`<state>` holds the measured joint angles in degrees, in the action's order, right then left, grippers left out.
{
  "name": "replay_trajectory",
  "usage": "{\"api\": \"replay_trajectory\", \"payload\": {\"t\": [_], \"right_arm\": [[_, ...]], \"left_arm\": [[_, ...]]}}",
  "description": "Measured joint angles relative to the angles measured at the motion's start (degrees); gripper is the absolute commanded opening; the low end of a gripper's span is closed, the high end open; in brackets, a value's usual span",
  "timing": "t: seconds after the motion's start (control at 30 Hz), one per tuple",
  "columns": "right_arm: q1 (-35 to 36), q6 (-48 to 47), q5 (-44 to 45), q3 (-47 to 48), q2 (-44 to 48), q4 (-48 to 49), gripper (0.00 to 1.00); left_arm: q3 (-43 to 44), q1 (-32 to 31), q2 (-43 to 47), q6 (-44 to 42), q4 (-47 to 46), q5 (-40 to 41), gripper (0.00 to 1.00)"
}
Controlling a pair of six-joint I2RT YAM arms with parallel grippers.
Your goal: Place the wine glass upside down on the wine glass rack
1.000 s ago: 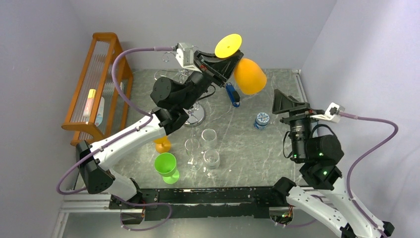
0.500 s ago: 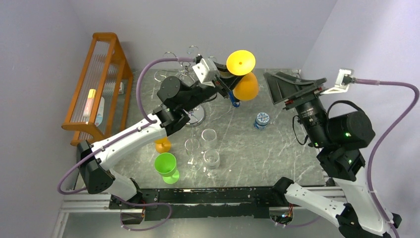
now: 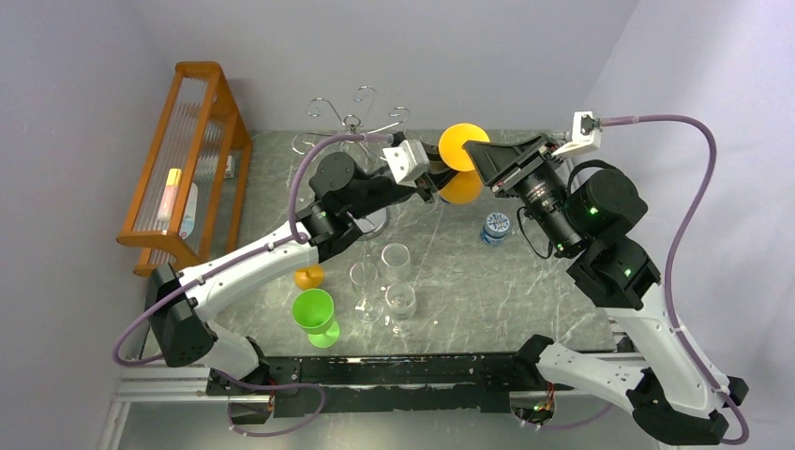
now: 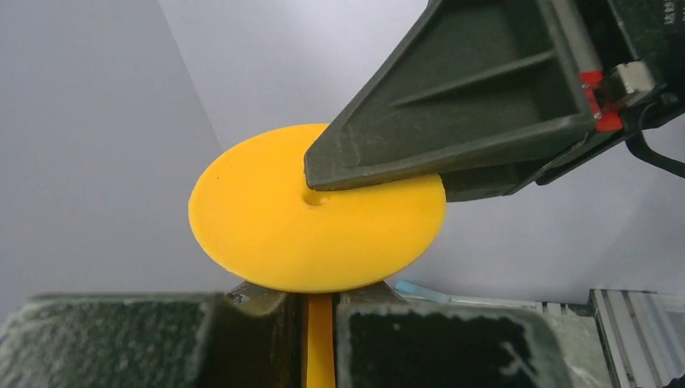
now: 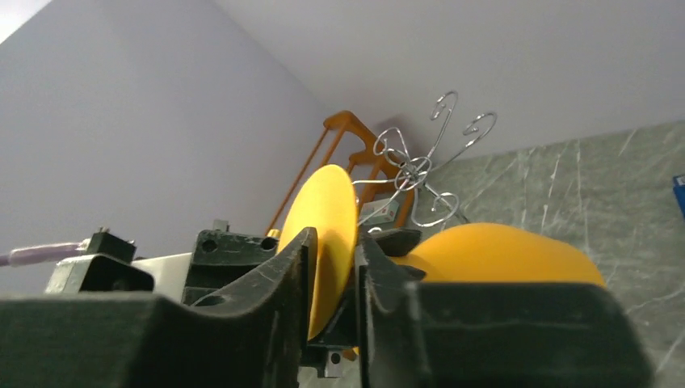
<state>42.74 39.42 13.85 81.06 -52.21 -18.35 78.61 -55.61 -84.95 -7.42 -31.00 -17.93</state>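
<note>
The orange wine glass (image 3: 457, 143) hangs in the air above the back of the table, upside down with its foot up. My left gripper (image 3: 432, 180) is shut on its stem (image 4: 321, 339), just under the round foot (image 4: 266, 234). My right gripper (image 3: 474, 156) has come in from the right. Its jaws (image 5: 333, 267) are closed on the edge of the foot (image 5: 329, 202), one finger on each face. The bowl (image 5: 493, 250) lies beyond them. The chrome wine glass rack (image 3: 354, 120) stands just left of the glass, its hooks (image 5: 416, 174) bare.
An orange wooden shelf (image 3: 187, 159) stands along the left wall. On the table sit a green goblet (image 3: 314, 314), a small orange cup (image 3: 307, 276), three clear glasses (image 3: 389, 281) and a blue-topped can (image 3: 494, 228).
The left arm carried the glass down and to the right. The right arm swung up and left to the foot, and its jaws went from wide open to closed on it.
</note>
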Motion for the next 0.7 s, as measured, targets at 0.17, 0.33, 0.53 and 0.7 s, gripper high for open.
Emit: {"api": "replay_trajectory", "payload": {"t": [0.17,0.33,0.53,0.7], "right_arm": [[0.02,5.18,-0.48,-1.68,1.44,0.24,0.0],[0.22,8.28,-0.92,-3.78,3.02,1.53,0.0],[0.09,7.56,3.41,-4.81,3.91,1.84,0.0],[0.09,4.59,10.4,-6.95,3.26,4.68,0.0]], "left_arm": [[-1.57,0.0,1.51,-2.58,-0.72,-0.33,0.13],[-3.65,-0.24,3.06,-3.56,-0.02,-0.11,0.58],[-7.23,0.0,6.19,-1.14,2.43,3.91,0.82],[-7.17,0.0,11.67,0.66,11.1,10.78,0.96]]}}
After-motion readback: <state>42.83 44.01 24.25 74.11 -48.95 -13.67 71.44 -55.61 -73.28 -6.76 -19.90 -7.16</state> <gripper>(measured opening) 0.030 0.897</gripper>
